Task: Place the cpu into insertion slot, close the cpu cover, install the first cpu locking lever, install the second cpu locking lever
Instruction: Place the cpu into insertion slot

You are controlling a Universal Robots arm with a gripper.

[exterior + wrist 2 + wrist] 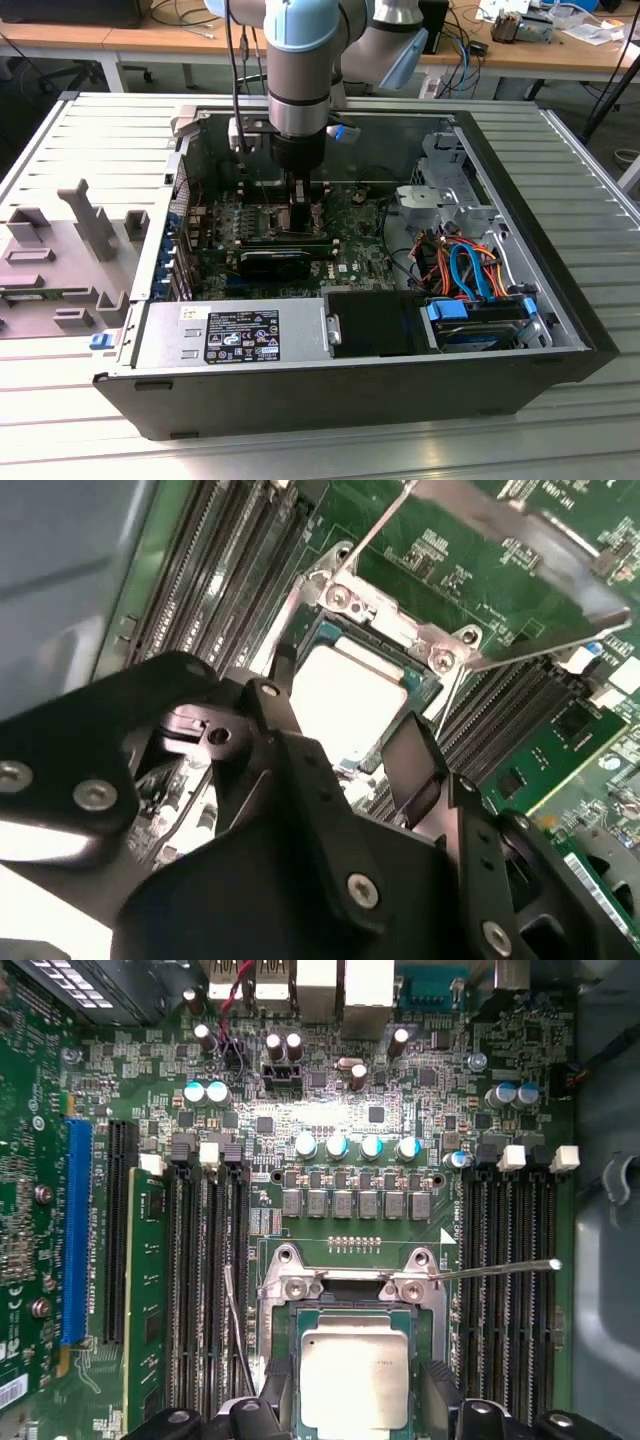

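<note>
Black fingers [440,1395] nearest the lens in the first wrist view stand spread apart, gripping nothing, one on each side of the cpu [354,1380]. The chip lies flat, silver top upward, inside the insertion slot [352,1312] between two banks of memory slots [200,1290]; the empty, parted stance suggests it is already seated. Beyond it, the cpu cover [500,520] in the second wrist view is tilted up on its hinge and a thin locking lever [500,1268] appears unlatched, leaving the socket open from above.
</note>
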